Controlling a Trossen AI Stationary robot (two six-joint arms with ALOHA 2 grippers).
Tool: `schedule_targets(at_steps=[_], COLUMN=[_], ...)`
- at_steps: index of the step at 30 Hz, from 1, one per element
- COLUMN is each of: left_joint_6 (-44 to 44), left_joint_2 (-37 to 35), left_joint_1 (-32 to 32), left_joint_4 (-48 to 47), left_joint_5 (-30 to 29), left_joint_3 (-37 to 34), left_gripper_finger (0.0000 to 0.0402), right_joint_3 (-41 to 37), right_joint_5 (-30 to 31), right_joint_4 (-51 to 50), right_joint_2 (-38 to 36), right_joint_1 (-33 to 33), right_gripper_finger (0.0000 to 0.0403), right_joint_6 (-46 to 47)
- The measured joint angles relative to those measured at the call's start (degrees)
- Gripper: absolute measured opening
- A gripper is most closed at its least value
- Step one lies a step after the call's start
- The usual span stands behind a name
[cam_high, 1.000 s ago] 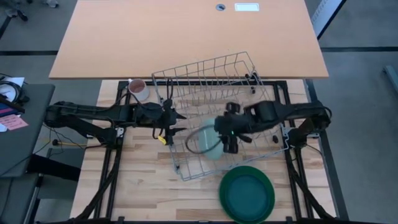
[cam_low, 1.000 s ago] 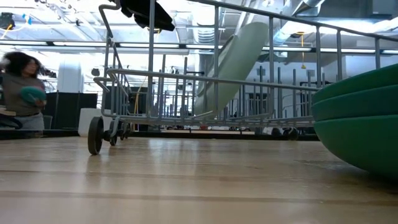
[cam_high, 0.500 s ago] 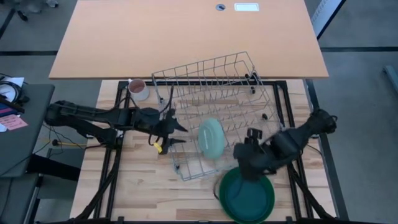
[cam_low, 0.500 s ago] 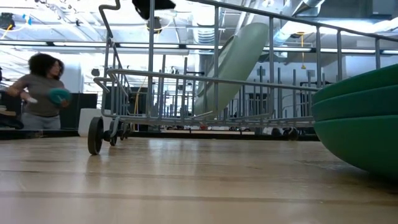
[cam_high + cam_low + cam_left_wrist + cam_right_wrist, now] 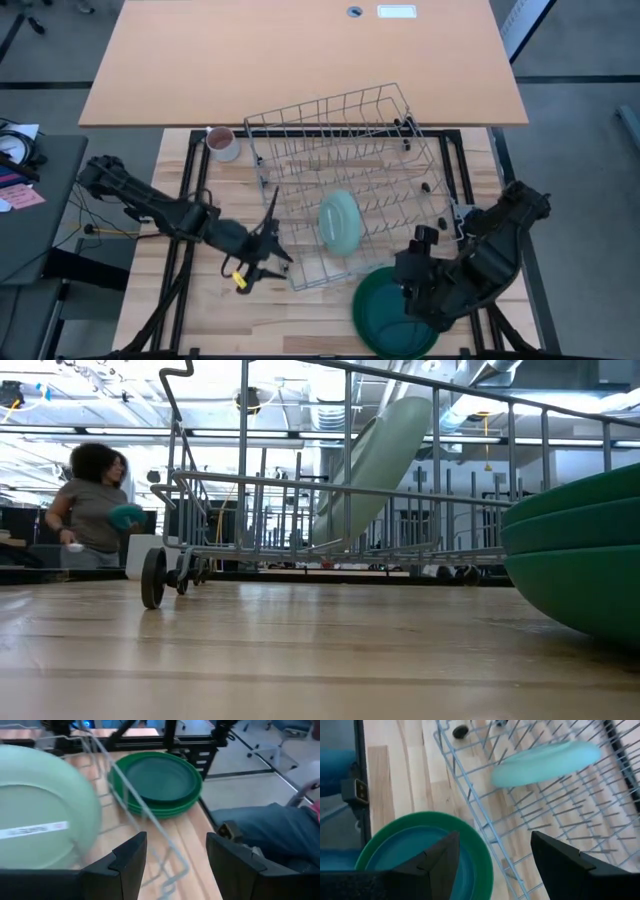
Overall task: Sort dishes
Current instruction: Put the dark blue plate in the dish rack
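- The wire rack (image 5: 345,180) is sitting on the wooden worktop (image 5: 230,310), and one pale mint plate (image 5: 339,222) is standing on edge between its prongs, near the rack's front corner.
- A stack of dark green plates (image 5: 385,318) is lying flat on the worktop just in front of that corner; the low view is showing three stacked rims, which the overhead view is not separating.
- The right wrist view is showing the darker, teal-looking middle of the top plate (image 5: 415,852) of that stack.
- The right hand (image 5: 412,285) is hovering over the stack's rack-side edge, its fingers (image 5: 440,860) standing apart with nothing between them.
- The left hand (image 5: 268,262) is hanging beside the rack's left front edge, fingers (image 5: 127,862) apart and gripping nothing.
- One pinkish mug (image 5: 222,143) is standing by the rack's far left corner.
- Only the low view is showing one person (image 5: 95,510) walking in the room behind the rack, carrying something teal.
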Motion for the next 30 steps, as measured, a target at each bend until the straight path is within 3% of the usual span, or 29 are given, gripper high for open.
schedule_targets(at_steps=[6, 18, 24, 30], left_joint_6=[-3.3, -6.4, -9.4, -9.6], left_joint_2=[4.0, 13.5, 13.7, 11.6], left_joint_1=[-3.7, -3.8, -4.2, -5.1], left_joint_4=[1.2, 2.2, 1.1, -1.3], left_joint_5=[-2.2, -3.0, -3.2, -5.0], left_joint_3=[0.0, 0.2, 0.2, 0.0], left_gripper_finger=[0.0199, 0.0199, 0.0199, 0.0199], right_joint_3=[0.0, 0.0, 0.0, 0.1], right_joint_5=[7.9, 12.0, 18.0, 18.7], right_joint_4=[0.0, 0.1, 1.1, 3.0], right_joint_2=[0.0, 0.4, 0.4, 0.8], right_joint_1=[2.1, 2.7, 2.4, 1.3], right_gripper_finger=[0.025, 0.025, 0.025, 0.025], right_joint_6=[0.3, 0.3, 0.2, 0.1])
